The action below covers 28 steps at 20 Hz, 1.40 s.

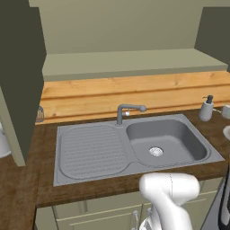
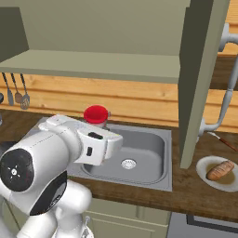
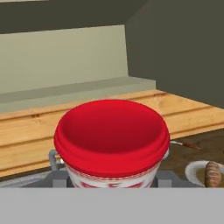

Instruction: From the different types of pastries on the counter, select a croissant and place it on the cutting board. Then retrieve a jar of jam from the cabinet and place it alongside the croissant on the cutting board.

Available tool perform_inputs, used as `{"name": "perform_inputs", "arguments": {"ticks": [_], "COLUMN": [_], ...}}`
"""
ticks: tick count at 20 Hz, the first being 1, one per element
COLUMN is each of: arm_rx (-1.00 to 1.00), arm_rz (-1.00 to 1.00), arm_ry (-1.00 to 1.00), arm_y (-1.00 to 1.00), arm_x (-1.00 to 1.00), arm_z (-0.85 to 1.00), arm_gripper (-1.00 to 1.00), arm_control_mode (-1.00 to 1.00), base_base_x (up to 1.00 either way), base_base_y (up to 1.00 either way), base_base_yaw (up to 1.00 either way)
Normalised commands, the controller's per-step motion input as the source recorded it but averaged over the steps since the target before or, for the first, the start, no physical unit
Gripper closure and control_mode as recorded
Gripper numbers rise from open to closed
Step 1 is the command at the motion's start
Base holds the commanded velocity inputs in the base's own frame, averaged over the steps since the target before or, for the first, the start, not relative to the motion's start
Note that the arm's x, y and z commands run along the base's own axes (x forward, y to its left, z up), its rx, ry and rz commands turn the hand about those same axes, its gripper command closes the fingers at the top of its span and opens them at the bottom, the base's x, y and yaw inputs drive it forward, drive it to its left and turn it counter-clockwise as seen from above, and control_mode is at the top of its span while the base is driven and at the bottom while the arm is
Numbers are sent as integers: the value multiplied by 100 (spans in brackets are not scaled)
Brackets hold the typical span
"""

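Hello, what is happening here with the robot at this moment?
The robot's claw is shut on the jam jar and holds it in the air above the sink. The cabinet stands open with its shelf bare. A pastry lies on a plate on the counter to the right.

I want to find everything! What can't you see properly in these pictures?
- Gripper fingertips: hand view, hidden behind the jar of jam.
- Jar's lower part: right base view, behind the robot's hand.
- Pastry: its kind is too small to tell.
- Cutting board: I can't find it.
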Motion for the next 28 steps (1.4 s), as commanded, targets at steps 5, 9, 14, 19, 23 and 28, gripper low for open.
{"name": "perform_inputs", "arguments": {"ticks": [5,9,14,19,23,28], "arm_rx": [0,0,0,0,0,0], "arm_rz": [-3,-4,-3,0,0,0], "arm_ry": [7,3,0,0,0,0], "arm_y": [5,9,14,0,0,0], "arm_x": [-100,-92,-44,0,0,0], "arm_z": [-24,-23,-11,0,0,0], "arm_gripper": [100,100,100,100,100,100], "arm_control_mode": [-100,-100,-100,-100,-100,100], "base_base_x": [0,0,0,0,0,-62], "base_base_y": [0,0,0,0,0,1], "base_base_yaw": [0,0,0,0,0,0]}}
